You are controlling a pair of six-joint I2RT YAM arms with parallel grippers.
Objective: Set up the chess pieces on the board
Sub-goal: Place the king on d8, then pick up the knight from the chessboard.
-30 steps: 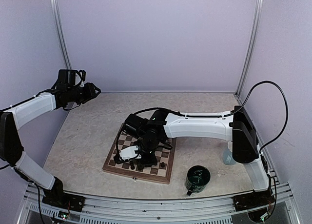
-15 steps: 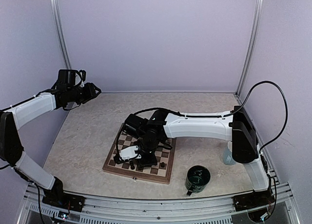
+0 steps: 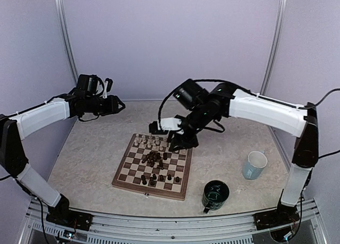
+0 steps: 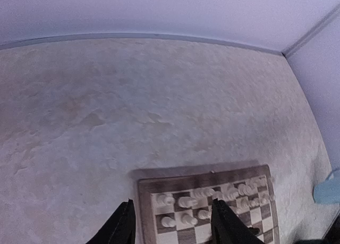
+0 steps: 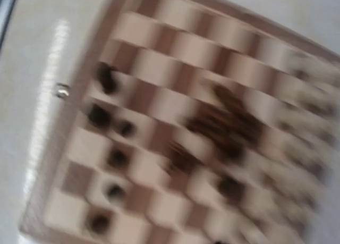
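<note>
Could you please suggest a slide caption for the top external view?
Setup underway: cream pieces line the far edge of the board; dark pieces heaped mid-board.

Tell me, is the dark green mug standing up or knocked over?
Upright: the dark green mug stands on its base, its round mouth facing up toward the overhead camera.
</note>
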